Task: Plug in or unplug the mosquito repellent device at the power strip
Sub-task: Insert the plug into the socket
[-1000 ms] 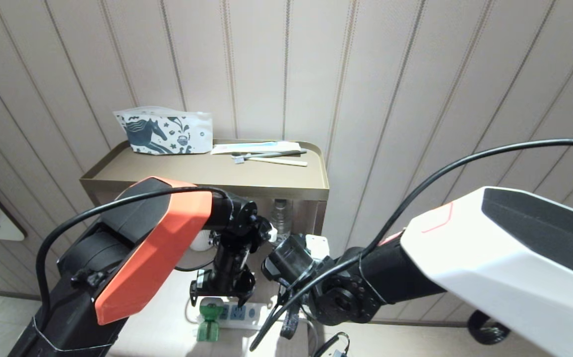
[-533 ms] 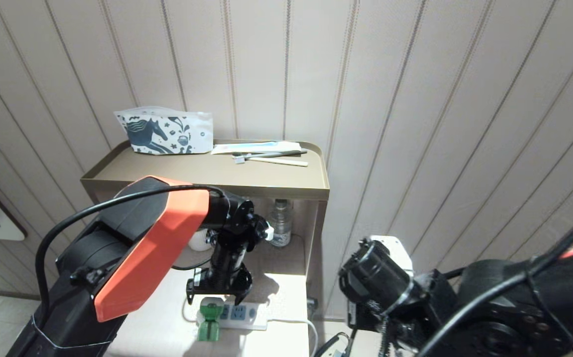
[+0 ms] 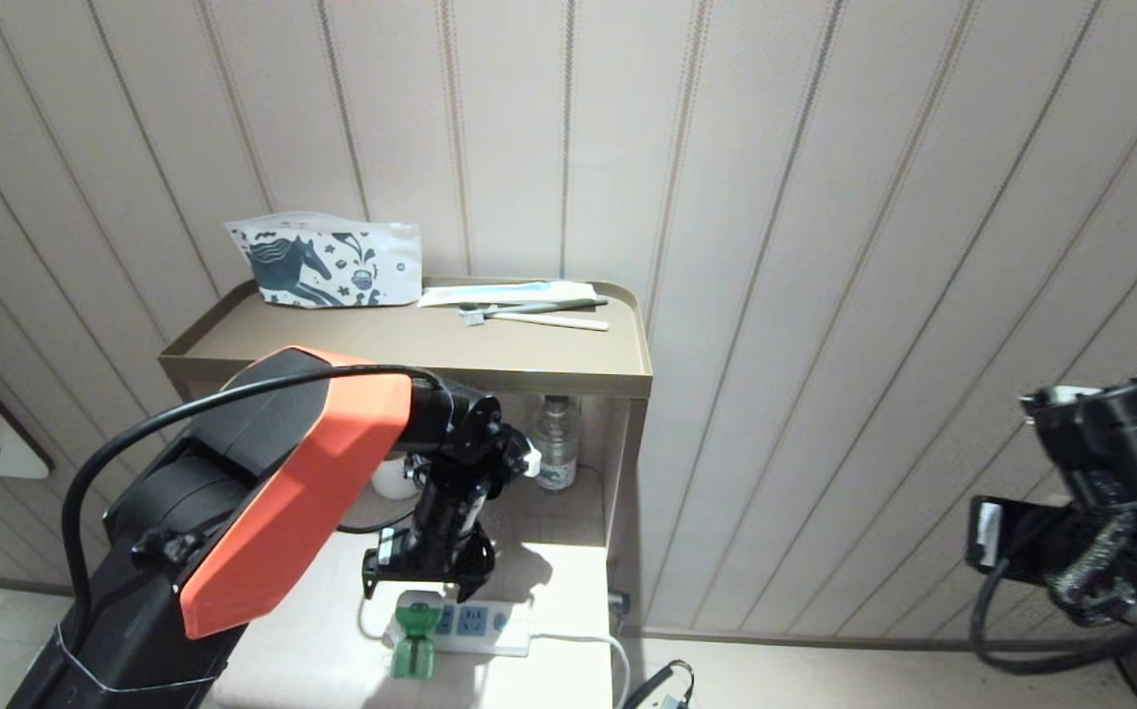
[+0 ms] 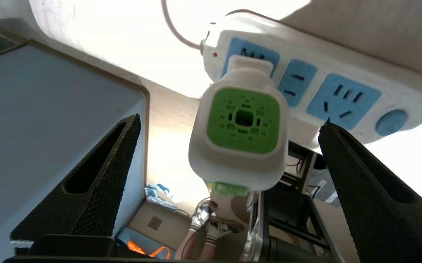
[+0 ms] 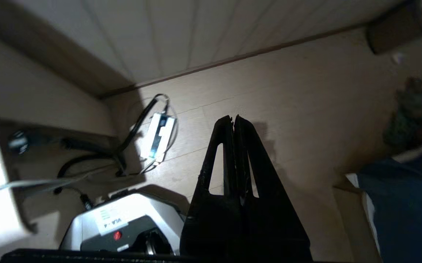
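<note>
Left hand (image 4: 229, 153) hangs spread above plugged-in mosquito repellent device (image 4: 242, 128)

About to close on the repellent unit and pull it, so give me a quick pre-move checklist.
1. Left tool open: ok.
2. Mosquito repellent device centred between the tool's fingers, neither touching it: ok.
3. Device seated in the end socket of the power strip: ok.
4. The other two sockets free: ok.
5. Right tool shut, over the floor, away from the strip: ok.
6. Strip held down against a pull: cannot tell.
</note>
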Robot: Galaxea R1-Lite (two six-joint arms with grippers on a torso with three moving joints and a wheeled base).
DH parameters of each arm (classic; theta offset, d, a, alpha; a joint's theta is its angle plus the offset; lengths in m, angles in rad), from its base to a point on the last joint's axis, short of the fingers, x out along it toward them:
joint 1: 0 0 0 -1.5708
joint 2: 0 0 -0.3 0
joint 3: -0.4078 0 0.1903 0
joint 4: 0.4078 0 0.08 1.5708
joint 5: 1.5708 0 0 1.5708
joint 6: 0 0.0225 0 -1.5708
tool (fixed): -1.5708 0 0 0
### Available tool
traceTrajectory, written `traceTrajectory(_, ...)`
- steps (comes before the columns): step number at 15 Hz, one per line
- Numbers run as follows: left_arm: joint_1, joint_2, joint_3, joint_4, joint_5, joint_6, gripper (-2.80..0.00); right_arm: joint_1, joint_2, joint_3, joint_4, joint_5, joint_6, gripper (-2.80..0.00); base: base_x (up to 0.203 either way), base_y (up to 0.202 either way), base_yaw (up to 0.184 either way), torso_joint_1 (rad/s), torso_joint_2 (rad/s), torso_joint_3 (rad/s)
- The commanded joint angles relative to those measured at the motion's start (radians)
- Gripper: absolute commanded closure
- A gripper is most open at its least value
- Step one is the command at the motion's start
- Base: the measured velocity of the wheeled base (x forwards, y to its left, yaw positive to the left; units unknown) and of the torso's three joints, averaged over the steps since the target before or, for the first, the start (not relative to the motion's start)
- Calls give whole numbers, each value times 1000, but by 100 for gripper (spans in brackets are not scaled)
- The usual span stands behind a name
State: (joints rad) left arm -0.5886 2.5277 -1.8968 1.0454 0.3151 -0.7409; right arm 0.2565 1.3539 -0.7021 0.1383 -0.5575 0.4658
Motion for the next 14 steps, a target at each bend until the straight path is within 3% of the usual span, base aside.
traceTrajectory(1, 1, -4, 2, 5, 2, -5, -280, -130, -189, 54, 52, -9, 15, 0, 0, 0, 0, 0, 0, 0)
traceTrajectory(5, 0, -6, 12, 5, 6, -5, -280, -233, -494, 402, 109, -9, -15, 0, 0, 0, 0, 0, 0, 0)
traceTrajectory(7, 1, -1, 13, 4, 7, -5, -280, -247, -665, 529, 44, 46, -120, 0, 0, 0, 0, 0, 0, 0)
traceTrajectory(9, 0, 5, 7, -1, 7, -5, -280, -230, -850, 584, -17, 217, -274, 0, 0, 0, 0, 0, 0, 0)
traceTrajectory(11, -2, 6, -1, -6, 7, -5, -280, -215, -1001, 631, -42, 477, -433, 0, 0, 0, 0, 0, 0, 0)
traceTrajectory(13, -2, 8, -2, -7, 7, -5, -280, -173, -1077, 680, -64, 578, -548, 0, 0, 0, 0, 0, 0, 0)
traceTrajectory(14, -2, 8, -3, -7, 7, -5, -280, -172, -1078, 684, -72, 574, -543, 0, 0, 0, 0, 0, 0, 0)
